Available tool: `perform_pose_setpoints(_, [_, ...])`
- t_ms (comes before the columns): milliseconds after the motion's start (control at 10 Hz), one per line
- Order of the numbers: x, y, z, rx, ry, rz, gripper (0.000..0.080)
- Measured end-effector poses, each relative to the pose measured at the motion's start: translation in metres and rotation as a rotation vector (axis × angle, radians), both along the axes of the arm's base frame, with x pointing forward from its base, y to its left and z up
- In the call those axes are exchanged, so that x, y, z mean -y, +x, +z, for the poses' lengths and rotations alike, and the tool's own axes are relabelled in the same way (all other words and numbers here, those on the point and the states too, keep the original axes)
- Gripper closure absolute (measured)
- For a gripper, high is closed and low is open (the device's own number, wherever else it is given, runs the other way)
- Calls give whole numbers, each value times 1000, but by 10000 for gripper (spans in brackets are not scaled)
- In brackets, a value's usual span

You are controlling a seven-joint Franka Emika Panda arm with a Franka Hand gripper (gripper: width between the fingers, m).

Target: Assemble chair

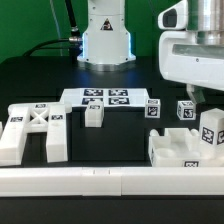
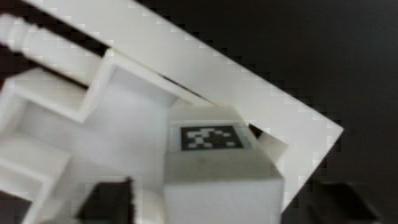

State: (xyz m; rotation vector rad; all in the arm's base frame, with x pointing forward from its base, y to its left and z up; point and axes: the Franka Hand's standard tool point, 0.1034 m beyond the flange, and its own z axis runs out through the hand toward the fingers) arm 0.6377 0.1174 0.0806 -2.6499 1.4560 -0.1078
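I am watching the gripper (image 1: 206,100) hanging over the exterior view's right side of the black table (image 1: 40,75), just above an upright tagged post (image 1: 212,130). In the wrist view the gripper (image 2: 222,205) is showing its two dark fingers (image 2: 111,202) standing apart, one on each side of the tagged post (image 2: 222,165), with a clear gap showing on each side. The picture is blurred, so I am not seeing any contact.

The post is rising from the right end of a chunky white piece (image 1: 172,150), which is lying near the long white rail (image 1: 100,182) along the front edge. I cannot tell whether the two are joined.

The other chair parts are lying loose and well apart from the gripper. A cross-braced frame (image 1: 32,130) is sitting at the exterior view's left. A small block (image 1: 93,115) is resting just in front of the marker board (image 1: 100,98). Two tagged cubes (image 1: 153,108) are standing between that board and the post, the second cube (image 1: 186,110) being the nearer to the gripper. The robot's base (image 1: 104,40) is standing behind the board.
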Motion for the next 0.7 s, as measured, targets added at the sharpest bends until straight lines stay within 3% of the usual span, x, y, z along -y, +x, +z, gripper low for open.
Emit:
perform_pose_setpoints(100, [1, 0, 0, 3, -6, 44, 192])
perform_pose_setpoints(200, [1, 0, 0, 10, -23, 167, 158])
perform_pose_setpoints(700, [3, 0, -1, 41, -83, 647, 150])
